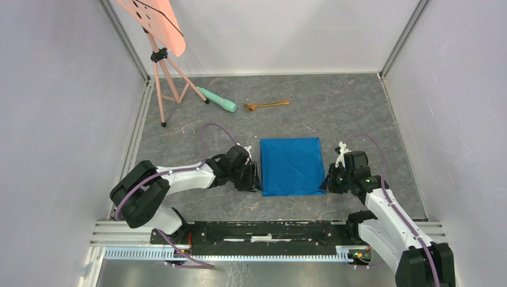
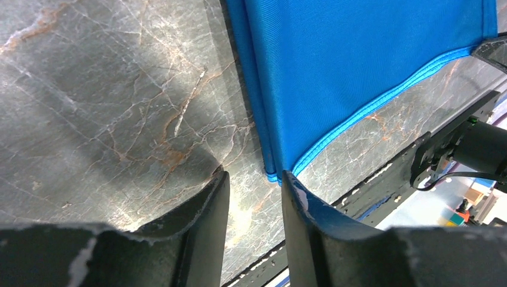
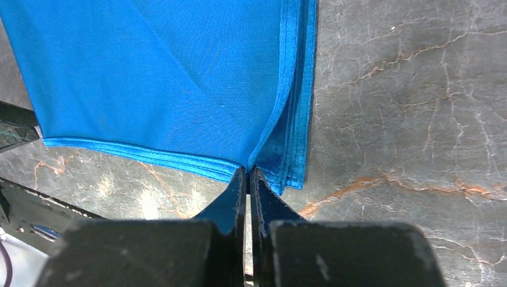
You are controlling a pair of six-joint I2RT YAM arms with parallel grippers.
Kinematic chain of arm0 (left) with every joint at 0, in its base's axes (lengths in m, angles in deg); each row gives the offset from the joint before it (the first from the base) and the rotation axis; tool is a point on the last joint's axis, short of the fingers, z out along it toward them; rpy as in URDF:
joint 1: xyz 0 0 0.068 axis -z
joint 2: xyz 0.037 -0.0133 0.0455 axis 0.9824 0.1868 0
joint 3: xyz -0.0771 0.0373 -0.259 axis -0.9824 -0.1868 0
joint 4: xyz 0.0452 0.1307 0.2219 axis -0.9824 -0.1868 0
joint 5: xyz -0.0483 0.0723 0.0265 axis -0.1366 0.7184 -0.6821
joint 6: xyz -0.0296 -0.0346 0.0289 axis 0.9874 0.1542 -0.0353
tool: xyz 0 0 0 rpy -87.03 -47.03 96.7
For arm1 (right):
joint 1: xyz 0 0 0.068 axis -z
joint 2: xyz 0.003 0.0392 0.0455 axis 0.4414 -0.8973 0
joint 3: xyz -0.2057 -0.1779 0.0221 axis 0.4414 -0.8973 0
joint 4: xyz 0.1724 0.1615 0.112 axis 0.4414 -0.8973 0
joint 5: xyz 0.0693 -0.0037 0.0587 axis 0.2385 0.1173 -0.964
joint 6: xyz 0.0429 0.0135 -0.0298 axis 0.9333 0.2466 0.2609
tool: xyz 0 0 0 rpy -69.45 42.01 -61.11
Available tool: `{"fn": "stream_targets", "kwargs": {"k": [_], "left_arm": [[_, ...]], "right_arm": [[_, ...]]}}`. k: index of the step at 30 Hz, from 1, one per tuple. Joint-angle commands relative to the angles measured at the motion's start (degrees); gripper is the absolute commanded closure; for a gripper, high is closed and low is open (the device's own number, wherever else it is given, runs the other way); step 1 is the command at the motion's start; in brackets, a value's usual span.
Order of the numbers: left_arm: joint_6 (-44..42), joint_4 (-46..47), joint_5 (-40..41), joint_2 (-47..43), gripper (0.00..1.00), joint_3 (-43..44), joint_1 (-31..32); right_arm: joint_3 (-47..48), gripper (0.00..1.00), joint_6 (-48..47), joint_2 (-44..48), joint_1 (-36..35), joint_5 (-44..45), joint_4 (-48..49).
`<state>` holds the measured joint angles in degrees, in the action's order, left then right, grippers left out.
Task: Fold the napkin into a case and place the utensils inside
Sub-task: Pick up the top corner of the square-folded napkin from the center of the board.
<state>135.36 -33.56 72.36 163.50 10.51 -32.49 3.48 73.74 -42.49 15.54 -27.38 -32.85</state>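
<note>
Left wrist view: spread fingers sit at the napkin's corner

L fingers (image 2: 224, 185) are spread w/ bare counter (image 2: 107, 101) showing in the gap, nothing between them. The near-left corner of the napkin (image 2: 359, 60) lies just ahead of that gap.

R fingers (image 3: 242, 182) are pressed together, tips right at the hem of the near-right corner. The top layer there runs in toward the tips, but I can't tell if cloth is actually caught.

From above, both arms reach low from the near edge, one at each near corner. The napkin is folded in layers to a flat blue rectangle at mid-counter, btw the two arms.

The utensils (image 1: 267, 104) lie well apart from it toward the back wall. Just left of them is a mint-green cylinder (image 1: 217, 100), and beside that a pink tripod stand (image 1: 167, 89) in the back-left corner.
</note>
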Motion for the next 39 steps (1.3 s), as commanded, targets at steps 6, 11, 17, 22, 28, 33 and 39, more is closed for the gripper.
{"fn": "stream_targets", "kwargs": {"k": [6,11,17,22,28,33,39], "left_arm": [[1.37,0.52,0.22,1.00,0.62,0.59,0.12],[1.37,1.71,-0.86,0.67,0.54,-0.27,0.19],[1.34,1.59,-0.44,-0.01,0.47,-0.27,0.39],[1.73,3.08,-1.85,3.83,0.49,0.12,0.64],[1.32,2.38,-1.80,6.32,0.58,0.39,0.63],[0.82,1.45,-0.79,5.18,0.62,-0.55,0.63],[0.75,1.07,-0.77,4.40,0.64,-0.91,0.61]], "right_arm": [[2.05,1.00,-4.66,-1.54,-0.09,-2.31,2.25],[3.87,0.99,-6.38,-3.21,-0.14,-3.61,2.84],[3.44,0.99,-6.52,-3.42,-0.12,-4.34,3.22],[3.33,0.99,-6.27,-2.95,-0.09,-4.45,3.52],[5.24,0.99,-6.72,-3.95,-0.14,-5.60,4.21],[8.08,0.99,-7.73,-6.06,-0.22,-6.27,4.45],[7.88,1.00,-7.94,-6.42,-0.19,-6.32,4.85]]}}
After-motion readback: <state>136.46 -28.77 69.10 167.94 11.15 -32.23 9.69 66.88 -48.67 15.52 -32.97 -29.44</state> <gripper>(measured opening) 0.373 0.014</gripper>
